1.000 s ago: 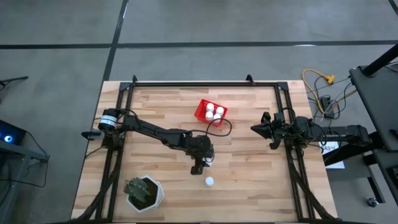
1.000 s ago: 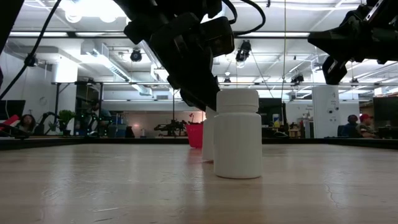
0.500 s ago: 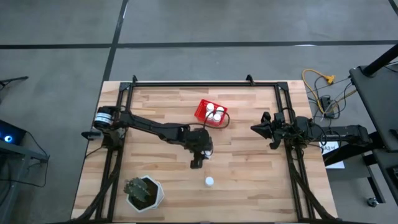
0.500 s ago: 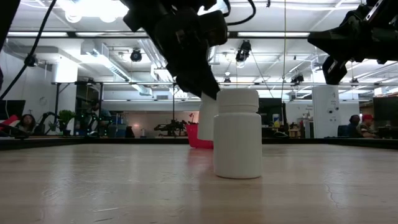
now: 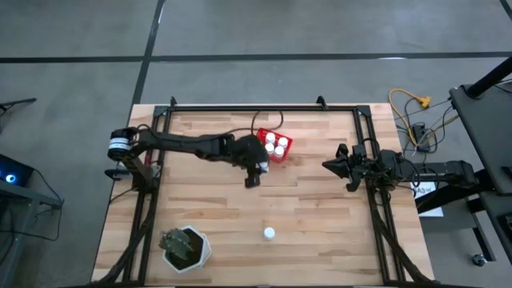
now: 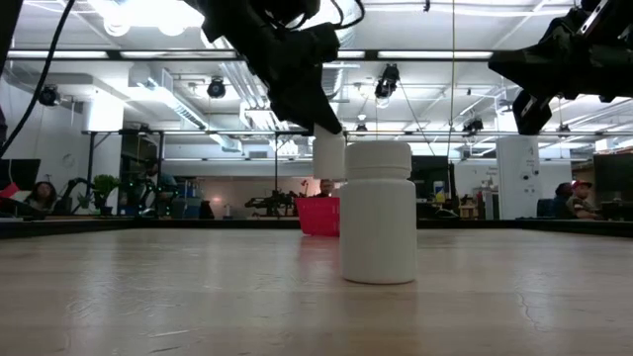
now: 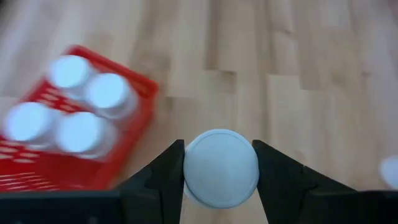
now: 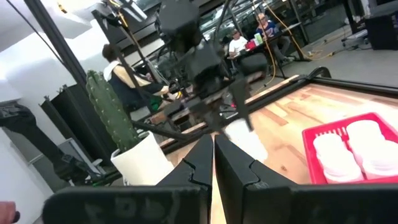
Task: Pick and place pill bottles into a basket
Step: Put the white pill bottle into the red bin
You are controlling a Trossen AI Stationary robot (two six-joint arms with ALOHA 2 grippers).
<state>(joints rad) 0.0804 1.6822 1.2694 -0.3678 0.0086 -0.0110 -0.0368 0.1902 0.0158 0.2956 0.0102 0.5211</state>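
Observation:
My left gripper (image 5: 254, 170) is shut on a white pill bottle (image 7: 221, 168) and hangs in the air just on the near side of the red basket (image 5: 272, 146). The basket stands on the table and holds several white bottles (image 7: 84, 115). In the low view the held bottle (image 6: 328, 156) is above the table top. Another white bottle (image 5: 270, 234) stands upright on its base toward the near edge, and looms large in the low view (image 6: 377, 213). My right gripper (image 5: 330, 166) waits shut and empty at the table's right side. My left gripper pinches the bottle between its two fingers (image 7: 166, 174), one on each side just below the white cap (image 7: 221, 163). The fingers come from above, pointing down. The bottle hangs upright below them, lifted clear of the table (image 6: 328, 158).
A white hexagonal pot with a green cactus (image 5: 186, 248) stands at the near left corner. A black frame (image 5: 264, 108) runs along the table's far and side edges. Bare wood lies between the basket and the lone bottle. People sit in the room beyond the table.
My left gripper has gone up and toward the table's far edge, toward the red basket, still shut on the bottle. The bottle has been lifted clear of the table and carried from beside the lone standing bottle to just short of the basket.

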